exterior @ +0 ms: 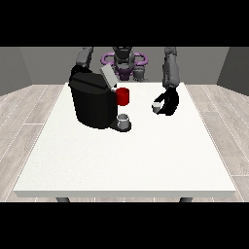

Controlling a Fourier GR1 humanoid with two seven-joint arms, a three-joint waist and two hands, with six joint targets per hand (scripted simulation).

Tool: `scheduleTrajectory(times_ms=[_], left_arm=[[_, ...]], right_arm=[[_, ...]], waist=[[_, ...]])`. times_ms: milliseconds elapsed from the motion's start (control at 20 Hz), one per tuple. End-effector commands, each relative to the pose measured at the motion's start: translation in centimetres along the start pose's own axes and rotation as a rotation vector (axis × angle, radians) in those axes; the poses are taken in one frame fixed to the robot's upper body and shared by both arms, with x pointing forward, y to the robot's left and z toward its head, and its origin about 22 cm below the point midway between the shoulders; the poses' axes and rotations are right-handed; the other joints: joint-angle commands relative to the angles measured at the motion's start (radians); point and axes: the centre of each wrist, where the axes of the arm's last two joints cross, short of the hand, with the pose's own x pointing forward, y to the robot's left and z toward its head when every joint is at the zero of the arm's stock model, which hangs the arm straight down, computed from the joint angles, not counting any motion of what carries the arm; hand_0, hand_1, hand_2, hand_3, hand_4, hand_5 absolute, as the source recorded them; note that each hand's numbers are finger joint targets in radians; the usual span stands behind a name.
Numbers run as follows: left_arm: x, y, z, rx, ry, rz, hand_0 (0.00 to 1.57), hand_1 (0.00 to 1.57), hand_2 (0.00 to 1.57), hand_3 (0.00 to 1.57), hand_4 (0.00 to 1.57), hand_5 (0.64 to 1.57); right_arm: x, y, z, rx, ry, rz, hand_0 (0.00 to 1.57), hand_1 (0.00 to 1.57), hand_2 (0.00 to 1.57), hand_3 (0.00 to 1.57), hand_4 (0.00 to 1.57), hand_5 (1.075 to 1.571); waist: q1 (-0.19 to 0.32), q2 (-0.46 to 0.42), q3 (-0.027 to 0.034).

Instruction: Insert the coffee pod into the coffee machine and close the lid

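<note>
White table (121, 160) across centre and lower frame, wood-plank floor (29, 107) at both sides, grey walls (19, 68) in the upper corners. Robot (124, 61) at top centre behind the far edge, with purple rings at the shoulders.

Black coffee machine (92, 104) left of centre on the table, body bulky and rounded. Lid (108, 77) up, a pale grey flap tilted toward upper left above the machine's top. Red part (123, 96) touching the machine's right side, just below the lid. Small grey cup (123, 119) on the dark base at the machine's lower right, directly under the red part.

Hand at the view's right (168, 103) right of centre, above the table, well apart from the machine; forearm down from upper right. Fingers curled round a small pale pod (156, 107), held at the hand's left edge, facing the machine. Pod outside the machine, level with the gap between red part and cup; contact with the tabletop cannot be told.

Arm at the view's left (85, 57) only partly shown at upper left behind the machine; its hand hidden by the machine's body.
</note>
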Motion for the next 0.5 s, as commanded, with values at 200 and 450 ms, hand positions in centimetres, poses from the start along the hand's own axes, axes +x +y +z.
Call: scheduleTrajectory(times_ms=[200,450], left_arm=[[1.0,1.0,-1.0,-0.024,-0.095,-0.018,1.32,1.32,1.43,1.41,0.55,1.571],[5.4,0.5,-2.3,-0.083,-0.197,0.023,1.4,1.4,1.42,1.36,0.6,1.571]], right_arm=[[0.4,-1.1,-0.6,0.002,0.021,0.002,0.0,0.0,0.0,0.0,0.42,1.571],[-1.9,-1.2,-0.3,-0.044,0.11,-0.007,0.0,0.0,0.0,0.0,0.44,1.571]], waist=[[-0.005,-0.009,-0.0027],[0.028,-0.083,-0.0023]])
